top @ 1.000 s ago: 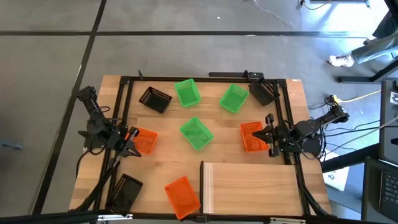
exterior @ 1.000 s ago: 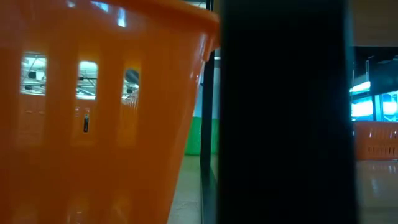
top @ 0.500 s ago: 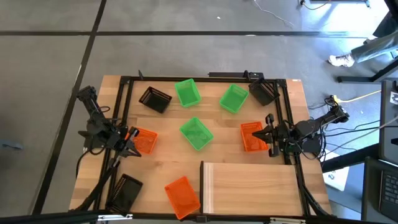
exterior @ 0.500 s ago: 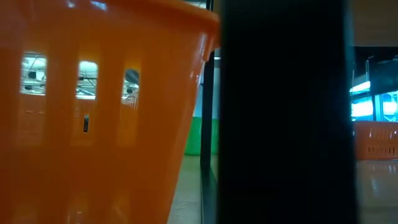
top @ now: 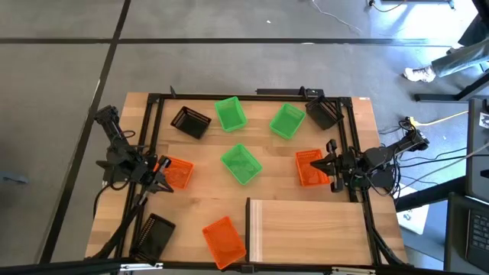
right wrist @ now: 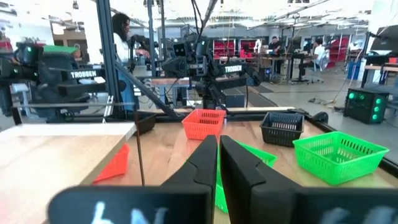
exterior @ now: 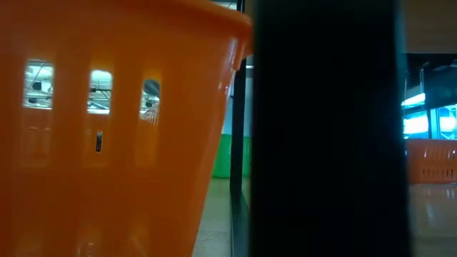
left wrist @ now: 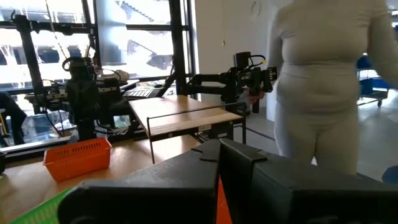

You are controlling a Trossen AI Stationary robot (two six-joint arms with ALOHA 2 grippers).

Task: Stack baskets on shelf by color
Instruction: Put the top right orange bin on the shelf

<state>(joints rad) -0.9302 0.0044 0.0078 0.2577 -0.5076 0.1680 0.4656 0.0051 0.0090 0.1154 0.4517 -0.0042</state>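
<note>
Nothing is moving between the earlier frames and now; both arms are sitting just as they were. Nearest, the shelf [top: 306, 228] is lying bare at the near right, with an orange basket [top: 224, 237] just left of it and a black basket [top: 155, 234] at the near left (no stacking is showing yet, so by my judgement the whole job is remaining). Mid-table, the left gripper [top: 162, 177] is resting fully closed beside another orange basket [top: 178, 173], holding nothing I can make out; the right gripper [top: 331, 169] is staying narrow next to a third orange basket [top: 309, 167]. A green basket [top: 241, 163] is sitting between them. Farther back, two green and two black baskets are waiting.
</note>
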